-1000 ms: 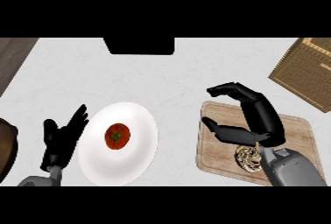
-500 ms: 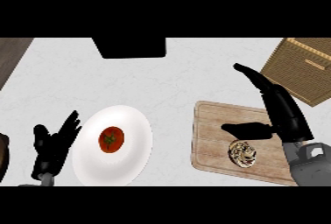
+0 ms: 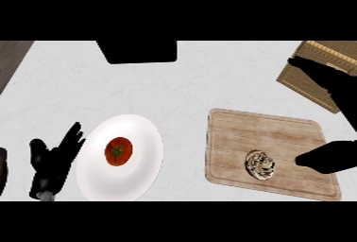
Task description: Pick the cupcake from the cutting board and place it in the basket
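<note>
The cupcake (image 3: 259,165) lies on the wooden cutting board (image 3: 244,132), near its middle, a little toward the front. My right hand (image 3: 336,92) is open at the right edge. Its straight fingers stretch up over the woven basket (image 3: 298,81) at the top right and hide part of it. Its thumb (image 3: 326,158) lies on the board's right side, just right of the cupcake and apart from it. Nothing is held. My left hand (image 3: 52,161) rests open at the lower left, fingers up.
A white plate (image 3: 141,137) with a red tomato (image 3: 118,151) sits between the left hand and the board. A dark block (image 3: 137,51) stands at the counter's far edge. Dark wood (image 3: 10,59) borders the counter's top left.
My right hand has uncurled and swung right, from over the board's middle to its right edge and the basket. The cupcake stays on the board. The left hand has not changed.
</note>
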You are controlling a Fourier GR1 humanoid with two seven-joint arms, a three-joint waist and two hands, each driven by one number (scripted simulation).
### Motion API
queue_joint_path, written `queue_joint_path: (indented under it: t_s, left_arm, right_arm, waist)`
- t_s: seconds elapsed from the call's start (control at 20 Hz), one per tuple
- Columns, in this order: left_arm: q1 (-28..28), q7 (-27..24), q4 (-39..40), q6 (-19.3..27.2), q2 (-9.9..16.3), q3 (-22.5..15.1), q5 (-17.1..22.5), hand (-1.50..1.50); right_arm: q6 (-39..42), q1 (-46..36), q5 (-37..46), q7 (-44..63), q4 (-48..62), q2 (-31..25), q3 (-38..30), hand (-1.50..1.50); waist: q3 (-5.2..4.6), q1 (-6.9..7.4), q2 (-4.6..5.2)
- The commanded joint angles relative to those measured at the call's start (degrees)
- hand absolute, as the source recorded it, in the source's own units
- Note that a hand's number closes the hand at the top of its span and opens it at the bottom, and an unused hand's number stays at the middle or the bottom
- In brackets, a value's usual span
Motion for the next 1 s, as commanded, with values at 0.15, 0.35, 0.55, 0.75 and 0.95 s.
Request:
queue_joint_path:
  t_s: [0.15, 0.35, 0.55, 0.75, 0.95]
  left_arm:
    - [4.15, 2.25, 4.23, 0.63, -1.82, -2.77, -1.52, 0.0]
    - [3.86, 3.67, 1.7, -0.86, -0.2, -0.98, 0.31, 0.0]
    - [3.49, 3.21, 2.9, -0.35, -1.3, -2.48, -1.7, 0.0]
    - [5.72, 3.04, 0.85, -2.11, -0.44, -1.63, -0.56, 0.0]
    - [4.15, 1.92, 3.15, -1.83, -0.88, -0.93, -1.54, 0.0]
  right_arm:
    - [15.89, -2.56, -19.92, 13.9, -6.47, -9.35, -4.86, -1.5]
    - [18.38, -3.18, -28.68, 17.06, -7.19, -16.11, -8.46, -1.5]
    - [15.02, -2.39, -33.85, 18.85, -9.07, -17.73, -8.6, -1.5]
    - [11.69, 1.93, -34.34, 17.78, -12.64, -19.45, -10.55, -1.5]
    - [8.73, 4.67, -30.2, 16.38, -13.57, -16.97, -8.09, -1.5]
  waist:
    - [-0.41, 0.04, 0.98]
    - [-0.28, 1.12, 1.14]
    - [-0.23, 1.62, 1.42]
    - [-0.09, 1.77, 1.34]
    - [-0.06, 2.02, 1.62]
